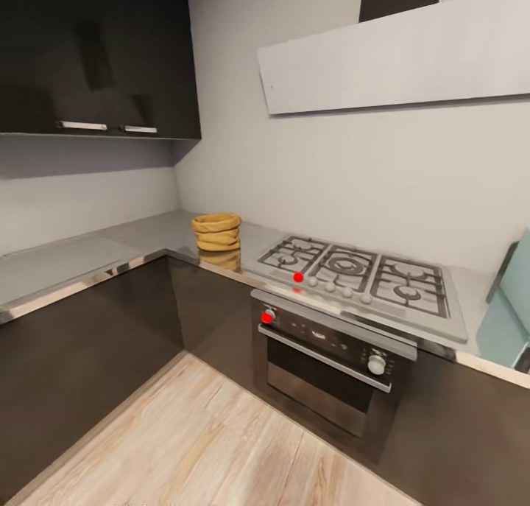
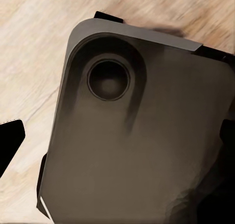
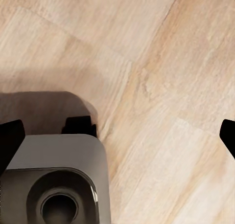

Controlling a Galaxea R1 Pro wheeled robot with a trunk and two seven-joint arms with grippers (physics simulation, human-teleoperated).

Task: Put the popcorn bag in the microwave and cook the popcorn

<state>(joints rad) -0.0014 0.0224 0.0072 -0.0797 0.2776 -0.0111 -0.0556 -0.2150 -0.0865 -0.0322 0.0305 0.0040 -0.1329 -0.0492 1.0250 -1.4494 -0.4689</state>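
Observation:
The popcorn bag (image 1: 216,231), a squat tan-yellow sack with a rolled rim, stands upright on the grey countertop (image 1: 88,259) near the inner corner, just left of the hob. Part of the pale mint-blue microwave (image 1: 509,306) shows at the right edge of the head view; its front is cut off by the frame. My left gripper (image 2: 117,141) hangs over my own dark base with its black fingertips far apart, open and holding nothing. My right gripper (image 3: 117,136) is open too, fingertips spread wide above the wooden floor, far from the bag.
A gas hob (image 1: 361,270) with white knobs sits between bag and microwave, above a built-in black-and-steel oven (image 1: 331,359). Dark wall cabinets (image 1: 96,57) hang at upper left and a grey hood (image 1: 397,57) over the hob. Light wooden floor (image 1: 206,440) lies before the cabinets. My base (image 2: 142,145) is below both grippers.

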